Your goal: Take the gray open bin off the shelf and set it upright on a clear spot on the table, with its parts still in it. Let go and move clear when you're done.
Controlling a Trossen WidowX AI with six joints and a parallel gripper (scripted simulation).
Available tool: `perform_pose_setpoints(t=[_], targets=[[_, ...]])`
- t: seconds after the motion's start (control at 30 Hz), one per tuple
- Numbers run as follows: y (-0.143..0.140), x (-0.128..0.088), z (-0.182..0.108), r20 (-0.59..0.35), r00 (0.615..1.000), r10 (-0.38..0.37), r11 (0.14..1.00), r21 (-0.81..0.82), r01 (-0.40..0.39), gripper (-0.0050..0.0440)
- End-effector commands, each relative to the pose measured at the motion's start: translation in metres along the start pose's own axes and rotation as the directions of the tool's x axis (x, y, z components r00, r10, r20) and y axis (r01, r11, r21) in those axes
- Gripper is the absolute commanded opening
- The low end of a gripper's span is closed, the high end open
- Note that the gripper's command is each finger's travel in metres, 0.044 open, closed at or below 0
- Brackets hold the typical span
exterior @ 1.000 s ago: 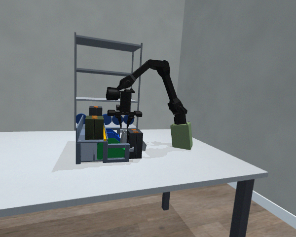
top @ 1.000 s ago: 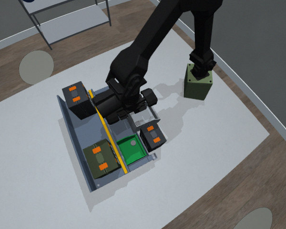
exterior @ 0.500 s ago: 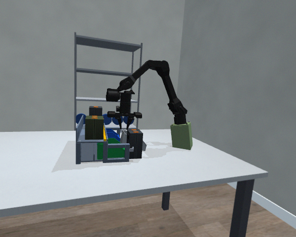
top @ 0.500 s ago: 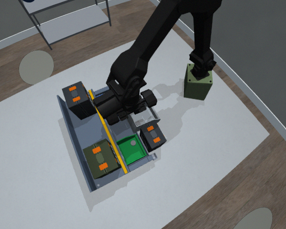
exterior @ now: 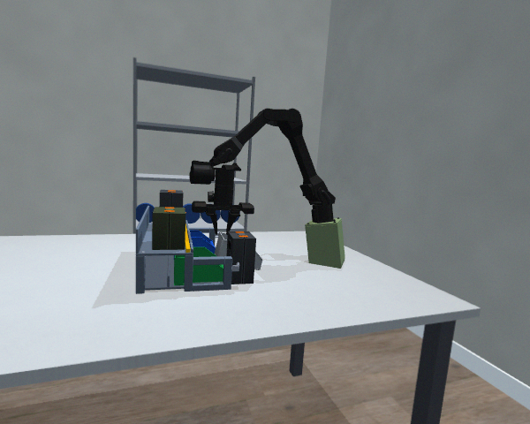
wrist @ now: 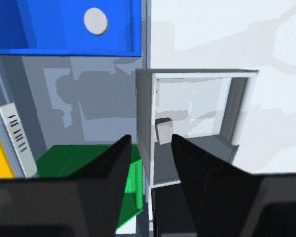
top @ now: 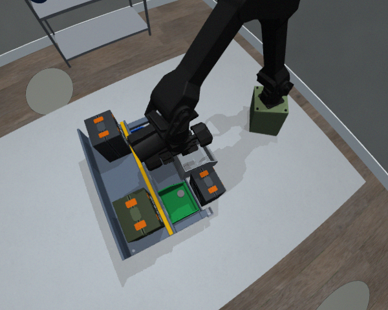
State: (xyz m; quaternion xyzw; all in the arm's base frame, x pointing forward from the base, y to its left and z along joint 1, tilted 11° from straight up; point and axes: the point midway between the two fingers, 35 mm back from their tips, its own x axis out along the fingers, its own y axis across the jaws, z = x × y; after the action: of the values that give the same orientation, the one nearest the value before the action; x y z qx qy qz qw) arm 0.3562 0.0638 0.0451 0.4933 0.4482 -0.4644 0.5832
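Hand [wrist: 150, 148] partly open, astride gray bin [wrist: 197, 118] wall

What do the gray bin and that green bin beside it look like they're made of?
Gray bin: likely matte plastic, judging by its thin, flat, dull walls; painted metal is possible. Green bin: probably moulded plastic, with a saturated uniform colour and no shine.

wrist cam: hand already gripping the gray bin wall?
No. The hand hangs open above the gray bin, its fingers straddling the left wall without touching.
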Motion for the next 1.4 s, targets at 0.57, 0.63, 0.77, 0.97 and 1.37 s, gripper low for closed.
perform_pose_setpoints(t=[0.57, 0.63, 0.77, 0.97, 1.37], targets=[[0.004, 0.007, -0.001, -0.007, 1.0, 0.019, 1.0, 0.0, -0.019, 0.015], [0.004, 0.007, -0.001, -0.007, 1.0, 0.019, 1.0, 0.0, -0.019, 0.015], [0.004, 0.007, -0.001, -0.007, 1.0, 0.019, 1.0, 0.0, -0.019, 0.015], [0.004, 0.01, -0.001, -0.005, 1.0, 0.02, 1.0, 0.001, -0.02, 0.015], [0.004, 0.016, -0.002, -0.007, 1.0, 0.019, 1.0, 0.0, -0.019, 0.015]])
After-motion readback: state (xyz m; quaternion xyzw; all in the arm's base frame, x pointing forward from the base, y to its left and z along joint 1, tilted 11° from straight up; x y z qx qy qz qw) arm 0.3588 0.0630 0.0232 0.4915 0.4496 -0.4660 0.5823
